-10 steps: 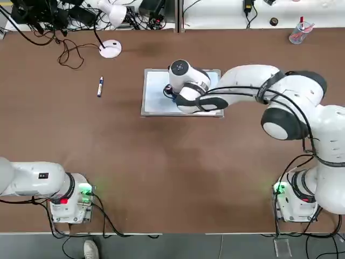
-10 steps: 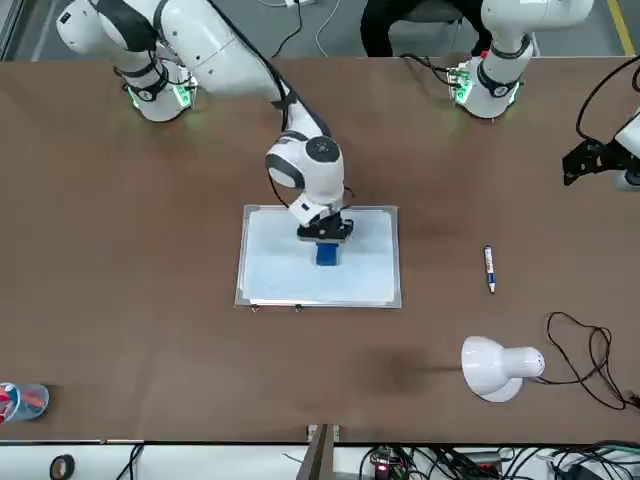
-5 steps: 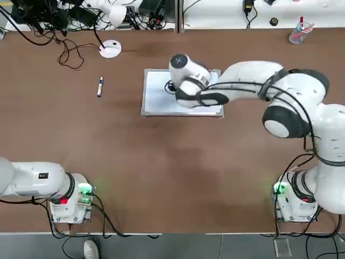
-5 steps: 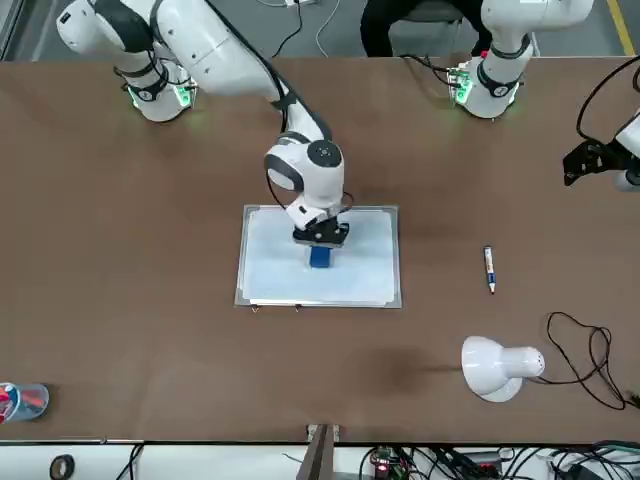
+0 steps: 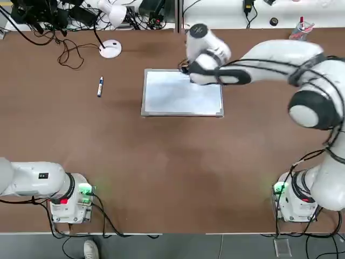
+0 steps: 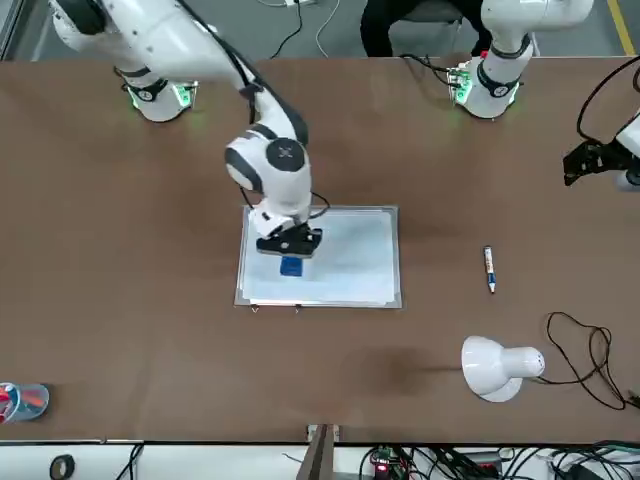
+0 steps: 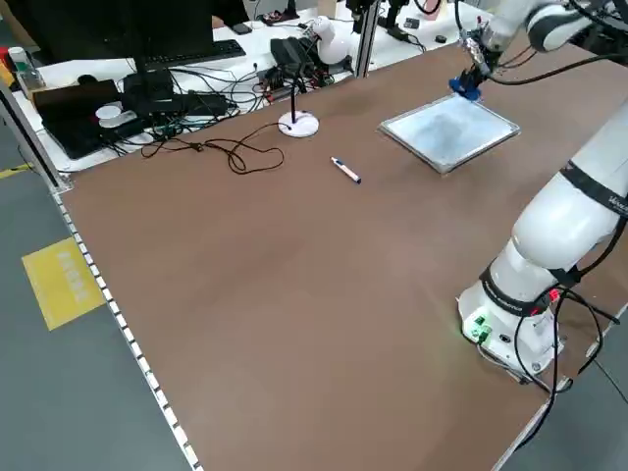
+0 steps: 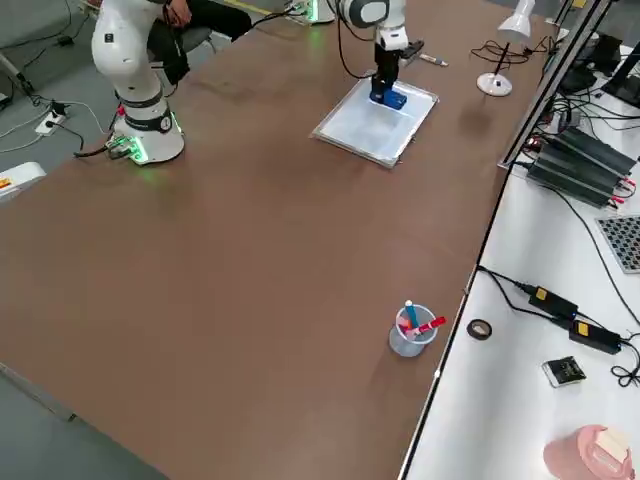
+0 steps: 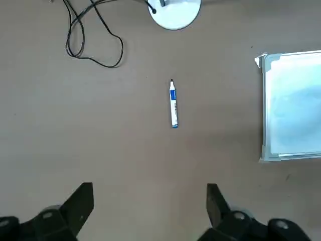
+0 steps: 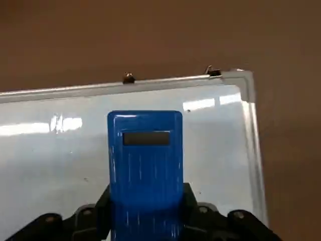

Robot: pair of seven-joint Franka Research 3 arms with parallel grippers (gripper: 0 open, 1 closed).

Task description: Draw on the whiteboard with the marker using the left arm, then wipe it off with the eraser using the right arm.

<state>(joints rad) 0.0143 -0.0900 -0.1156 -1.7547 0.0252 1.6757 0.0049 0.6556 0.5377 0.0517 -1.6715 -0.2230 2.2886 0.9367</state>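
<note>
A white desk lamp (image 6: 497, 368) is standing at the lower right of the front view, its black cable (image 6: 590, 356) looping just beside it. A clear cup (image 8: 409, 333) holding red and blue items is standing at the lower centre of the right side view, with a roll of tape (image 8: 480, 329) sitting near it. A shoe (image 5: 90, 249) is showing at the bottom edge of the top view.

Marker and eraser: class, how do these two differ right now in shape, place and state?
The marker is a slim white pen; the eraser is a blue block. The marker lies loose on the table; the eraser is clamped in the right gripper over the whiteboard. Both carry blue.
</note>
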